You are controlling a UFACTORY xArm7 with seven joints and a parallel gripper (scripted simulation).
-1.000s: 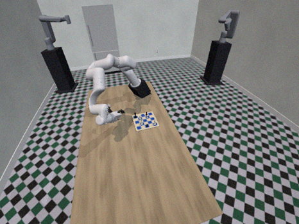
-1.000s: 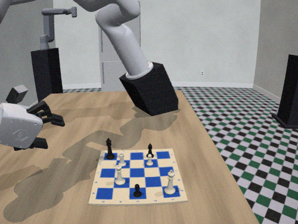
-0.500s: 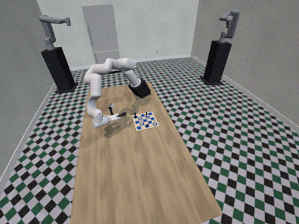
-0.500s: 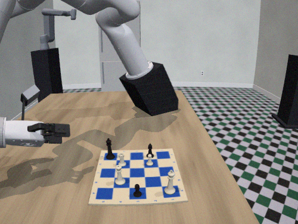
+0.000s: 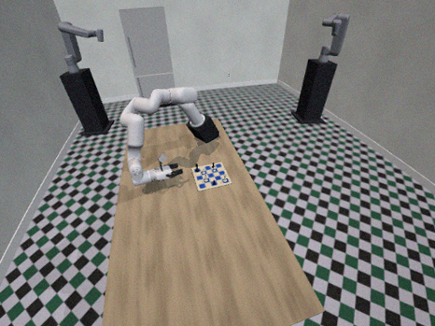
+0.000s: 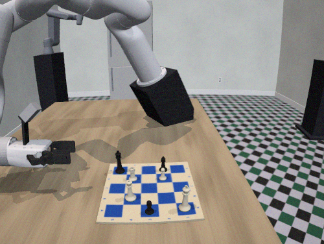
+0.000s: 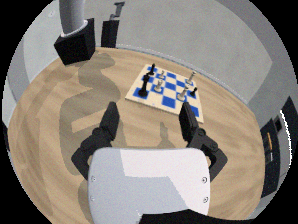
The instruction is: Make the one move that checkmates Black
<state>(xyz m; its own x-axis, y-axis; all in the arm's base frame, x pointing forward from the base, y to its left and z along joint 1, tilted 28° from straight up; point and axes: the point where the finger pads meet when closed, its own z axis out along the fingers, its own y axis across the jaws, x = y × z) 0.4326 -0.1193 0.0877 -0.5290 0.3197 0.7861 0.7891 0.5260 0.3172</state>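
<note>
A small blue and cream chessboard (image 6: 150, 193) lies on the wooden table; it also shows in the top view (image 5: 211, 176) and the wrist view (image 7: 166, 91). On it stand a tall black piece (image 6: 119, 162) at the far left corner, a black piece (image 6: 163, 163) at the far row, a black pawn (image 6: 149, 207) at the near row, white pieces (image 6: 132, 174) (image 6: 129, 191) (image 6: 162, 174) in the middle, and a tall white piece (image 6: 185, 198) near right. My gripper (image 6: 66, 152) (image 7: 149, 109) lies horizontal, left of the board and low over the table, pointing toward it. It is open and empty.
The arm's black base (image 6: 162, 97) stands on the table behind the board. Two black pedestals with camera arms (image 5: 84, 101) (image 5: 315, 90) stand on the checkered floor. The table's right edge runs close to the board.
</note>
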